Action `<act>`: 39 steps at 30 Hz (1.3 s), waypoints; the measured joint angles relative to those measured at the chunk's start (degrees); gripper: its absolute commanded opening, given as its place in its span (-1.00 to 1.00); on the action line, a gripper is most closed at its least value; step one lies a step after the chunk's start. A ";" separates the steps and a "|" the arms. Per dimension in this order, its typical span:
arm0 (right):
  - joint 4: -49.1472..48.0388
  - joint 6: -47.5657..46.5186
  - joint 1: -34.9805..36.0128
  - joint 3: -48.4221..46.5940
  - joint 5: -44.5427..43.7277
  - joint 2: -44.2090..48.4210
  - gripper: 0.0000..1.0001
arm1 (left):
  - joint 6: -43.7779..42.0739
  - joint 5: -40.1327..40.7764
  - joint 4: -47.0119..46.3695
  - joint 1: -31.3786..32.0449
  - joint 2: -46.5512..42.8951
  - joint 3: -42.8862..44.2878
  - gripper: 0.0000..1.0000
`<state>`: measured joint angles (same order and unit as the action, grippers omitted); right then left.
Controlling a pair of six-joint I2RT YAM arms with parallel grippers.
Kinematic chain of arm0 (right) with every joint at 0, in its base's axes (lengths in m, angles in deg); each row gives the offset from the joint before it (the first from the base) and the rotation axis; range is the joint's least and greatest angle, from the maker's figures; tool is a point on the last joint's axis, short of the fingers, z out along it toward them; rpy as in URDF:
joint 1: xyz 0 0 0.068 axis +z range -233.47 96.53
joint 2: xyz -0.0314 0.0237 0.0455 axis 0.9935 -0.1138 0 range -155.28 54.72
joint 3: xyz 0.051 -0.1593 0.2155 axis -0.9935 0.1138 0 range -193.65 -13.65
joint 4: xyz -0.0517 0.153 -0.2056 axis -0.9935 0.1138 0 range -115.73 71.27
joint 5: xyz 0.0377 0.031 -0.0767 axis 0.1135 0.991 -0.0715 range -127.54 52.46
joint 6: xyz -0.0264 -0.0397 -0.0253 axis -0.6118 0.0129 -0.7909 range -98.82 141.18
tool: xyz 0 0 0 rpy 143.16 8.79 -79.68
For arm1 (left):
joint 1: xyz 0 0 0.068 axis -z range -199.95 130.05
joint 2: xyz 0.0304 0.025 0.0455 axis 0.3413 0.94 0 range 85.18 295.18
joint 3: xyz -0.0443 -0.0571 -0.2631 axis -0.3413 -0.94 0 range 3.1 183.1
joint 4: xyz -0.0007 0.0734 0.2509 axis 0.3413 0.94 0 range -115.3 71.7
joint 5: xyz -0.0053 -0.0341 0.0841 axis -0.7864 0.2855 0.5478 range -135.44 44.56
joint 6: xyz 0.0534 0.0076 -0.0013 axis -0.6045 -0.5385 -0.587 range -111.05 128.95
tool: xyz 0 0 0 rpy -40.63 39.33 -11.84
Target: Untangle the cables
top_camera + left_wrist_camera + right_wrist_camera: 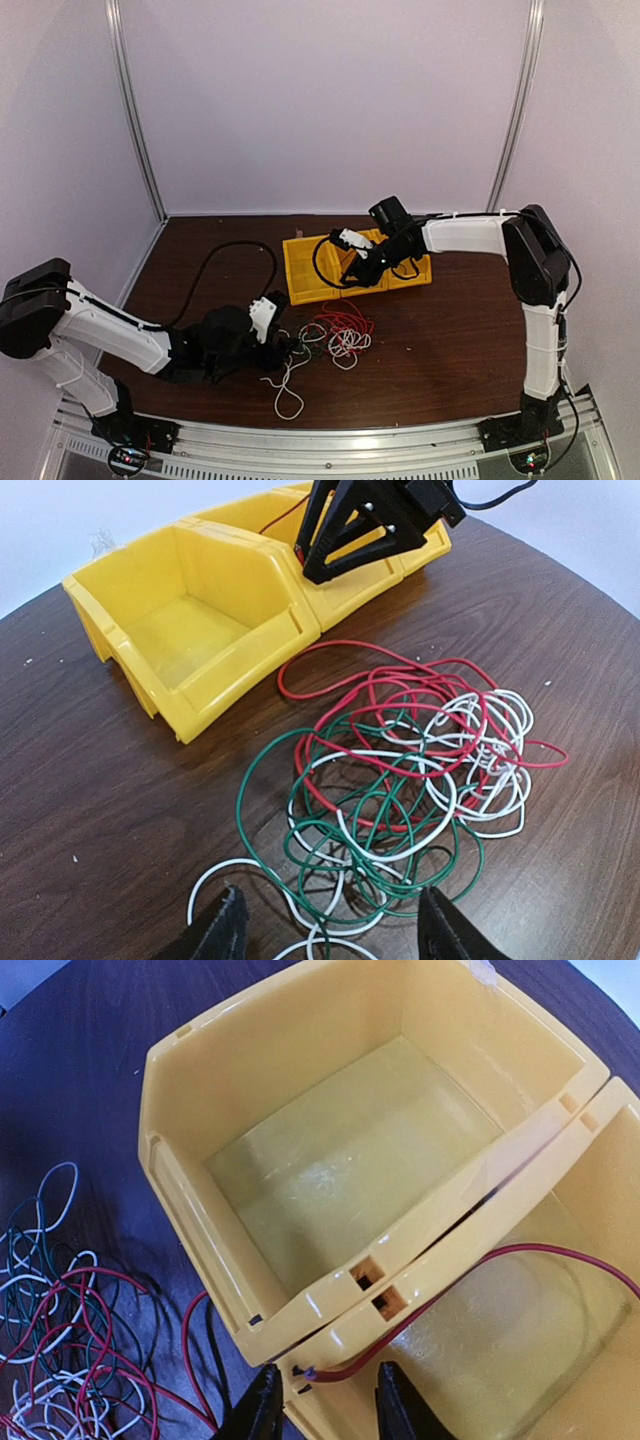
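Observation:
The cables [400, 770] lie in a loose tangle of red, green and white loops on the dark wood table, also seen in the top view [335, 335] and at the left of the right wrist view [60, 1340]. My left gripper [335, 932] is open and empty, low over the near edge of the tangle, fingers on either side of white and green loops. My right gripper [328, 1410] is open over the rim where two yellow bins [230, 1260] meet. A separate red cable [560, 1255] lies in the middle bin, its end resting on the rim between the fingers.
The three yellow bins [305, 275] stand side by side just behind the tangle; the left one holds nothing. A thick black arm cable [235, 250] loops over the table at back left. My right gripper [370, 525] hangs over the bins.

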<state>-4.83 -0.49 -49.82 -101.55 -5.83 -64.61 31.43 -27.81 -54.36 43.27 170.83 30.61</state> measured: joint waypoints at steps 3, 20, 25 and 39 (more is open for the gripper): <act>-0.55 0.79 0.02 0.00 -0.26 -0.15 -0.70 | 0.00 0.09 0.00 0.00 0.00 -0.33 0.19; -4.20 -0.46 -1.05 5.42 0.37 12.04 -1.00 | -0.09 0.13 -0.90 0.00 1.95 -0.59 0.19; -4.07 0.17 -5.14 3.45 0.15 16.37 -1.00 | -0.55 0.13 -0.92 0.00 2.12 0.13 0.18; -5.38 3.54 -16.37 4.09 -2.40 20.26 -1.00 | -1.14 -0.11 -0.85 0.00 3.72 1.66 0.18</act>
<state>-10.20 3.05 -66.19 -97.46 -8.24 -44.34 30.29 -27.92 -55.21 43.27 174.54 32.27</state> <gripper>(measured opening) 0.014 0.593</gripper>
